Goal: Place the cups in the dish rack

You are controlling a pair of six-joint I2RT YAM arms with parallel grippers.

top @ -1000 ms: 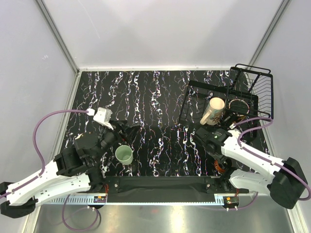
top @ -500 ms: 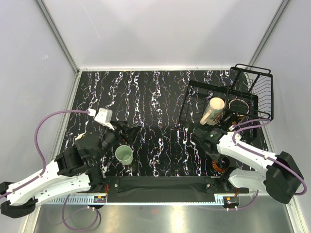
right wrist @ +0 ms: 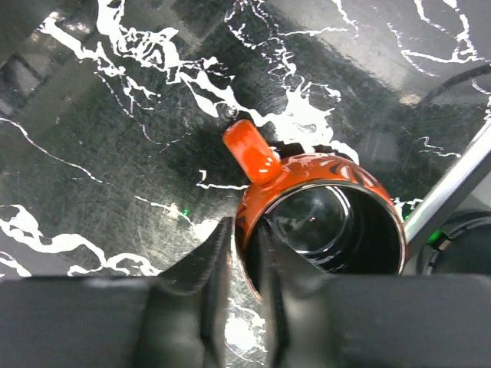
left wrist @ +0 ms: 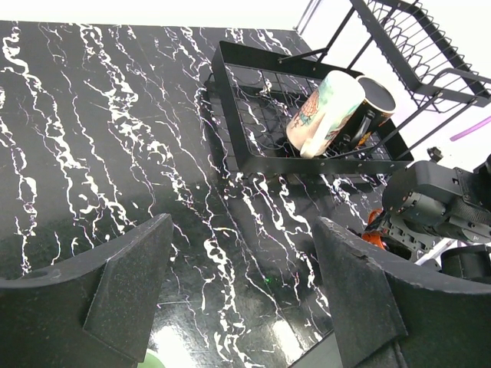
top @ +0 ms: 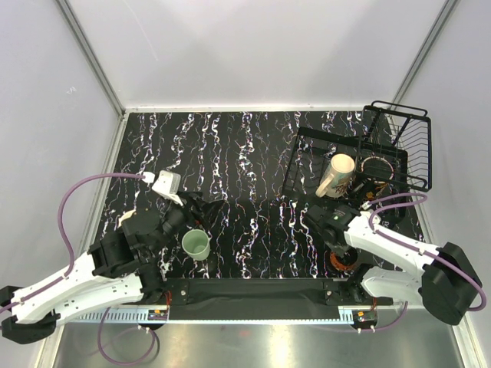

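Observation:
A glossy red cup (right wrist: 308, 172) stands upright near the table's front right (top: 344, 259). My right gripper (right wrist: 244, 231) straddles its rim just below the handle, one finger inside and one outside, pinched on the wall (top: 337, 249). The pale mint-green cup (top: 196, 244) stands upright at the front left. My left gripper (top: 201, 208) hovers open just behind it with nothing between its fingers (left wrist: 242, 230); a sliver of green (left wrist: 153, 360) shows at the bottom edge. A cream cup (top: 336, 175) and a black patterned cup (top: 376, 170) lie in the dish rack (top: 307, 134) basket.
The rack's taller slotted wire section (top: 406, 138) rises at the far right edge. Its basket wall (left wrist: 230, 100) faces the left wrist view, with the cream cup (left wrist: 326, 111) and the black cup (left wrist: 370, 103) behind it. White walls enclose the marbled table (top: 230, 153).
My right gripper's jaws have narrowed from wide apart to pinching the red cup's wall, and that arm has moved slightly down. The left arm has barely moved.

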